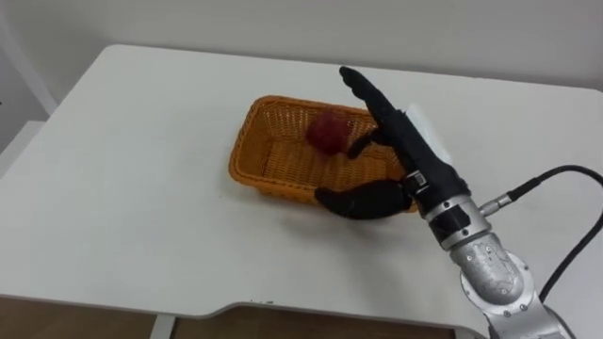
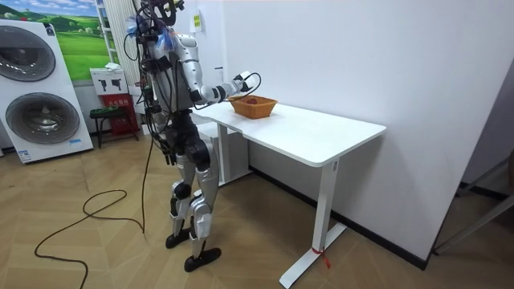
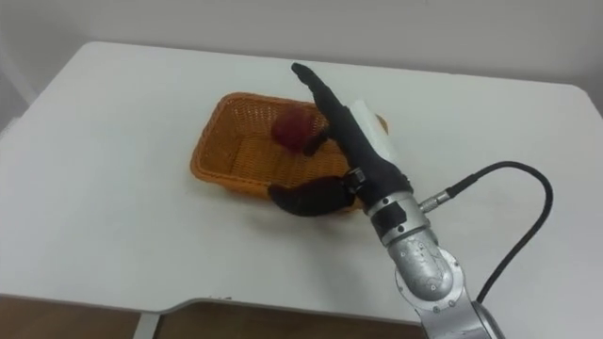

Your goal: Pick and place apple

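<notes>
White table (image 1: 132,169) — orange wicker basket (image 1: 247,155) on top

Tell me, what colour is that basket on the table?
The basket is orange woven wicker, clearest in the left eye view.

A dark red, round apple (image 1: 327,131) rests inside a shallow orange wicker basket (image 1: 243,137), near the middle of the basket's far side. The basket stands on a white table (image 1: 122,188). The right hand (image 1: 402,137) partly covers the apple's right side.
</notes>
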